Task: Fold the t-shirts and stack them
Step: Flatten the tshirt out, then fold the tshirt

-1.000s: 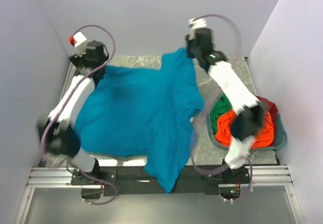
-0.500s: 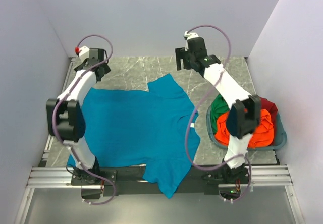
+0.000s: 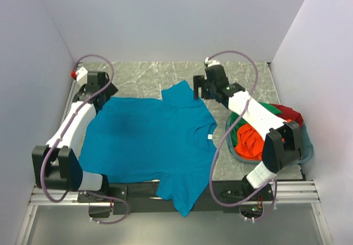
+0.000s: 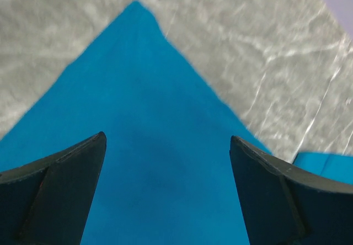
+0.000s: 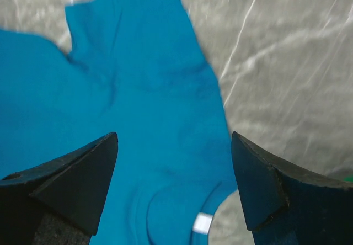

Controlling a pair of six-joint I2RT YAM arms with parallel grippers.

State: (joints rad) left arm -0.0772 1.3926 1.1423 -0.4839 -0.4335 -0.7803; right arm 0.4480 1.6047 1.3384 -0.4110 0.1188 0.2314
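A teal-blue t-shirt [image 3: 149, 137] lies spread flat on the table, its collar to the right and one sleeve hanging over the near edge. My left gripper [image 3: 95, 93] is open and empty above the shirt's far left corner [image 4: 138, 13]. My right gripper [image 3: 199, 88] is open and empty above the far sleeve [image 5: 143, 46], with the collar and its white label [image 5: 204, 223] below it. Orange-red [image 3: 253, 140], green [image 3: 240, 121] and dark red [image 3: 289, 114] t-shirts lie bunched in the basket.
A teal-grey plastic basket [image 3: 306, 151] stands at the right of the grey marbled table [image 3: 143, 71]. Pale walls close in the left, back and right. A metal rail [image 3: 165, 192] runs along the near edge by the arm bases.
Both grippers let go of the teal-blue shirt and it dropped flat on the table. Both arms have since drawn back toward the near side, the grippers lower over the shirt's far edge.
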